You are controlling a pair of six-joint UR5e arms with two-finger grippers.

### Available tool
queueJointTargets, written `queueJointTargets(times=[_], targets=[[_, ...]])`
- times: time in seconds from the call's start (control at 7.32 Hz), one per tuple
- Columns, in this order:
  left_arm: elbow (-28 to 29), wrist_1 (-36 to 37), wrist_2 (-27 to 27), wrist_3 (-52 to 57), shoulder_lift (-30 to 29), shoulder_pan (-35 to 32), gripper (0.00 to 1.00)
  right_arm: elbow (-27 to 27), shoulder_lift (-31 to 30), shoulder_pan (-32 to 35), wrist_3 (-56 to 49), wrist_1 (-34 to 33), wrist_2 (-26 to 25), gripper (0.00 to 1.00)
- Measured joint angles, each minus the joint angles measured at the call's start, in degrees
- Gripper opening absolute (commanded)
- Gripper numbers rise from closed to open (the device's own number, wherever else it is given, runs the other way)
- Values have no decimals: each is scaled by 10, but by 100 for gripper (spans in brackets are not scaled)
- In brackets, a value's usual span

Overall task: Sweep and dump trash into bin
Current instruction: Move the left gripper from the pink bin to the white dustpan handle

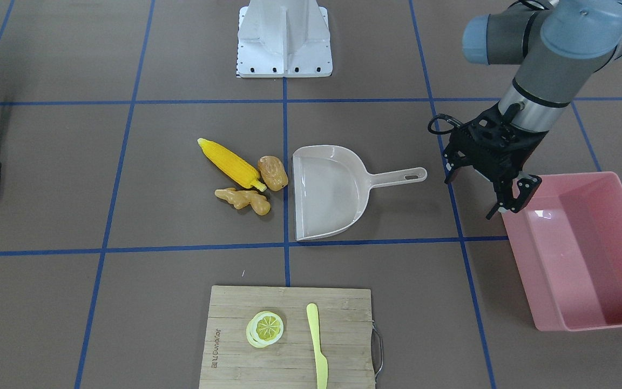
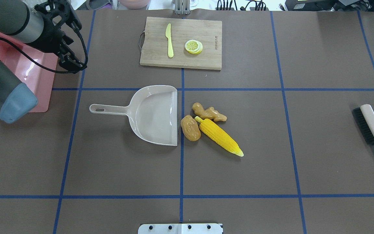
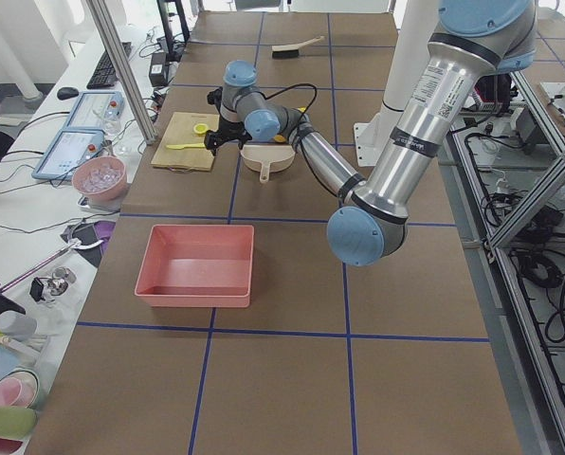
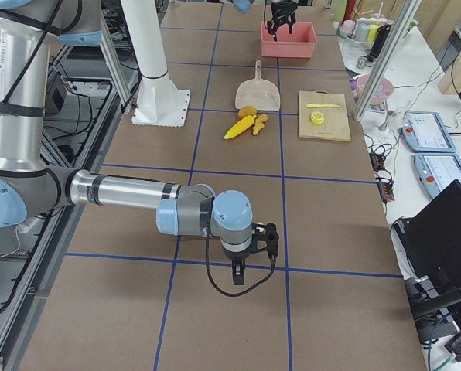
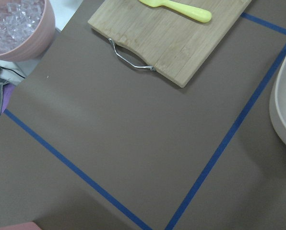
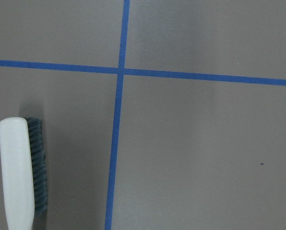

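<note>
Closest sits the cutting board (image 1: 289, 346). Beyond it is the dustpan (image 1: 332, 189), with nothing in it. Corn cob (image 1: 231, 163), potato (image 1: 273, 173) and ginger root (image 1: 243, 199) lie just off the dustpan's mouth, so the sweeping looks unstarted. Past the dustpan's handle the pink bin (image 1: 527, 281) holds nothing. Left gripper (image 1: 478, 194) hangs open between them; I can't tell the right gripper's state.

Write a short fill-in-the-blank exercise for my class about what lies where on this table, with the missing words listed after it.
1. The lemon slice and the yellow knife lie on the wooden ___.
2. The corn cob and the ginger root lie farther from the dustpan than the ___.
3. No toy food has gone in yet, so the pink bin is ___.

Missing words: cutting board; potato; empty.
</note>
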Motion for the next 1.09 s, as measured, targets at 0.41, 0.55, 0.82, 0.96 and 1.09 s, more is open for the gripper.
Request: queueJointTargets(times=[0.41, 0.55, 0.82, 0.96, 1.09], targets=[[-23, -30, -54, 60, 21, 28, 98, -1, -5, 0, 1, 5, 4, 100], [-31, -54, -58, 61, 38, 40, 98, 1, -8, 0, 1, 6, 6, 100], [-38, -112, -53, 62, 60, 62, 98, 8, -12, -1, 0, 6, 7, 100], [-34, -138, -51, 60, 68, 68, 97, 13, -14, -1, 2, 6, 6, 100], [-22, -167, -51, 47, 73, 74, 97, 19, -15, -2, 17, 7, 9, 100]])
